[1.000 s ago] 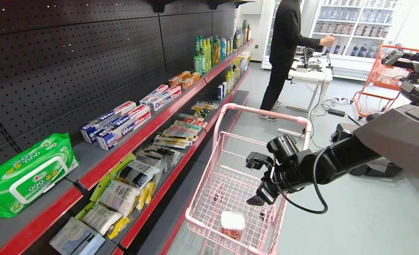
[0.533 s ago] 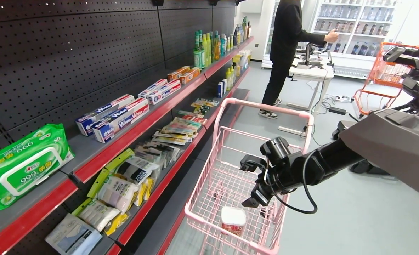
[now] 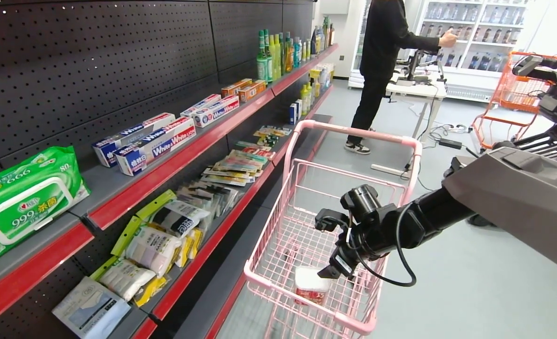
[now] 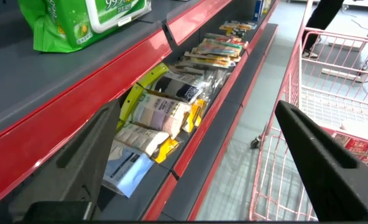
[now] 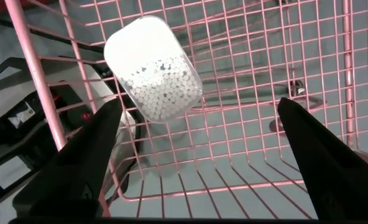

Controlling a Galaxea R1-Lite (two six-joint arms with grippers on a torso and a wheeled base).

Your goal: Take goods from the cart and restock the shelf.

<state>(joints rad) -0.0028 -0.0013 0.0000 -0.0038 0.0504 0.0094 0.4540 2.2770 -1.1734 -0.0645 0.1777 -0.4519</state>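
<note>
A pink wire cart [image 3: 353, 136] stands beside the black and red shelf [image 3: 174, 165]. In the cart's near corner lies a white tub with a red label [image 3: 310, 285], whose translucent lid shows small white beads [image 5: 153, 68]. My right gripper [image 3: 329, 246] hangs inside the cart just above and to the right of the tub, open and holding nothing [image 5: 196, 162]. My left gripper [image 4: 196, 168] is open and empty next to the lower shelf, with the cart [image 4: 296, 93] to one side.
The upper shelf carries a green wet-wipes pack [image 3: 24, 202], toothpaste boxes [image 3: 156, 143] and bottles [image 3: 278, 56]. Soft packets [image 3: 165, 235] and flat cards [image 3: 236, 169] fill the lower shelf. An orange cart [image 3: 509, 99] stands far right on open grey floor.
The head camera has shifted, so the whole scene has slid. My right gripper has sunk lower into the cart and closer to the white tub, staying open.
</note>
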